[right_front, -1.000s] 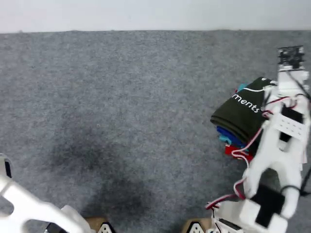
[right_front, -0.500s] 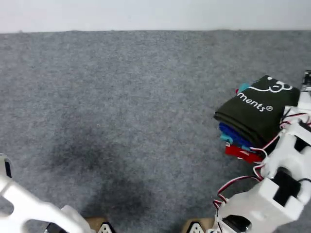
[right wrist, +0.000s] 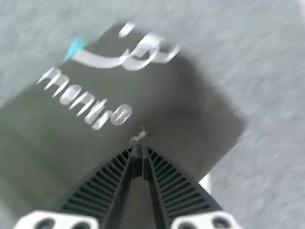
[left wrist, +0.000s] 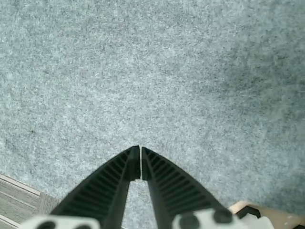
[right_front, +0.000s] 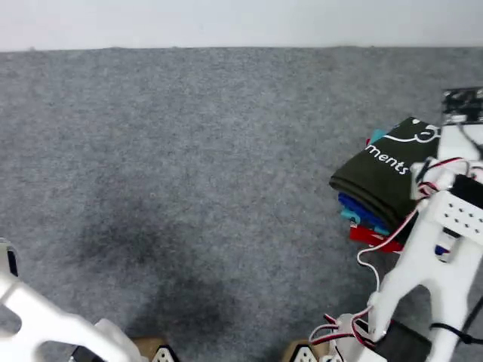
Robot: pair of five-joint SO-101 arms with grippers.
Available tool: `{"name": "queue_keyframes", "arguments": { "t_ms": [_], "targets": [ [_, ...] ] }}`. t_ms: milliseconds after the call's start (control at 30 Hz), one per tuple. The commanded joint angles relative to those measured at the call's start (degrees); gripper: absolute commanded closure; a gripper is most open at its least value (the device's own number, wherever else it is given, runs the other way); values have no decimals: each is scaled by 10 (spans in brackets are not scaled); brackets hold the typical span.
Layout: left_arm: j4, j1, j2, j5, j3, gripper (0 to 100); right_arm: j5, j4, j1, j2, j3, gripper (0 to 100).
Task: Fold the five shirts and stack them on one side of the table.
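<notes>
A stack of folded shirts lies at the table's right side: a dark olive shirt with white print on top, then blue, teal and red layers below. The right arm stands over the stack's right part. In the right wrist view my right gripper is shut, its tips just above the dark shirt, with nothing visibly held. My left gripper is shut over bare grey carpet, and its arm rests at the front left corner.
Grey carpet covers the whole table. A white wall runs along the far edge. A wooden strip borders the carpet near the left arm's base.
The right arm pulled back toward the front right half a second ago, then came forward over the stack's right part again. The stack shifted only slightly. The left arm has kept still.
</notes>
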Motion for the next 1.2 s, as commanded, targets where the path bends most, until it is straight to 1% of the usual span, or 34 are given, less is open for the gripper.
{"name": "queue_keyframes", "arguments": {
  "t_ms": [0,100,233,333,433,533,667,733,867,933,1000,1167],
  "targets": [
    [1,4,-17,-4,-1,984,8,66,-5,-14,0,990],
    [3,4,-17,-4,-1,984,8,59,19,8,44,990],
    [3,4,-17,-4,-1,984,9,5,50,45,105,990],
    [4,4,-17,-4,-2,984,8,31,48,32,74,990],
    [4,4,-17,-4,-5,984,4,79,16,-14,6,990],
    [4,4,-17,-4,-5,984,4,97,-31,-52,-27,990],
    [4,4,-17,-4,-5,984,4,95,-104,-62,-18,990],
    [4,4,-17,-4,-5,984,4,72,-131,-45,9,990],
    [4,4,-17,-3,-4,984,4,-71,-138,18,111,990],
    [4,5,-17,-2,-2,984,4,-124,-138,44,147,990],
    [11,5,-17,-2,-2,984,4,-122,-141,50,152,990],
    [27,6,-40,-2,-5,984,4,-25,-146,-19,123,990]
  ]
}}
